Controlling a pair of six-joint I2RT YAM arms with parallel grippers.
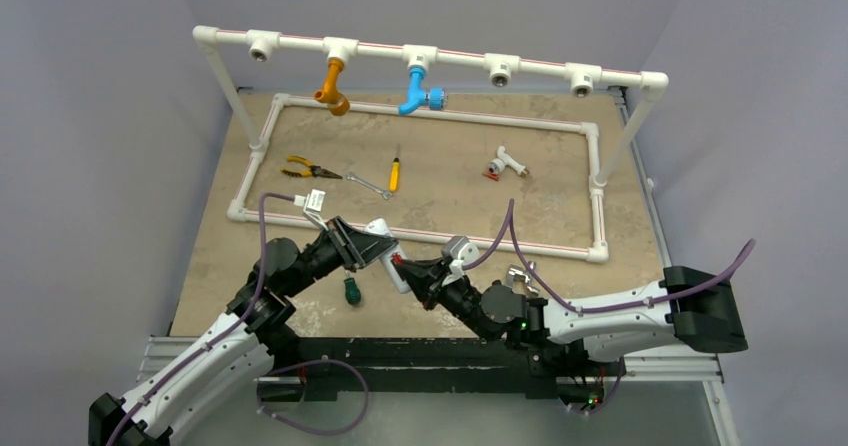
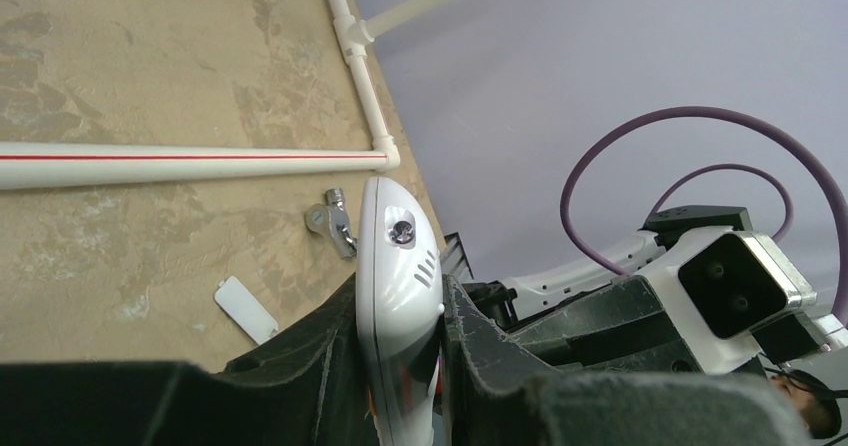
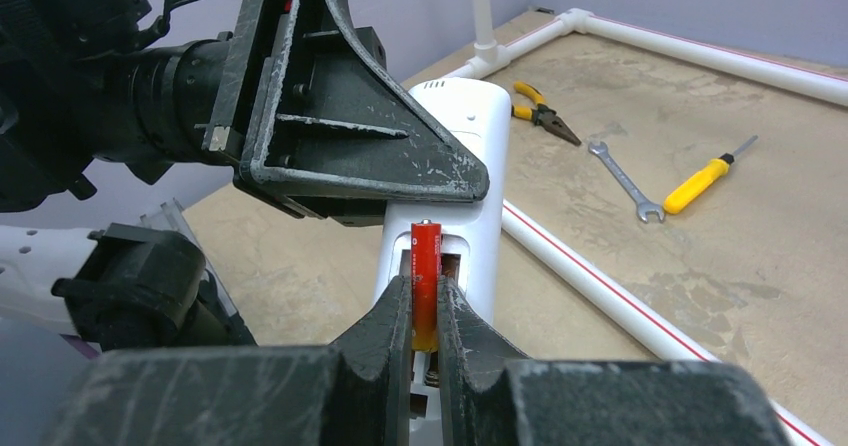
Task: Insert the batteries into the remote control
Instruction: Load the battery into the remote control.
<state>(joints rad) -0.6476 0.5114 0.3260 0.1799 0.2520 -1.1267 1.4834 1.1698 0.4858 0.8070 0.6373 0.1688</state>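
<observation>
My left gripper is shut on the white remote control and holds it above the table with the open battery bay facing the right arm. In the left wrist view the remote stands edge-on between the fingers. My right gripper is shut on a red-orange battery, which stands lengthwise against the open bay of the remote. A small red piece lies by the white T-fitting; I cannot tell whether it is the other battery.
The white battery cover and a metal fitting lie on the table below the remote. A white pipe frame rings pliers, a wrench and a yellow screwdriver. A green-handled tool lies near the front.
</observation>
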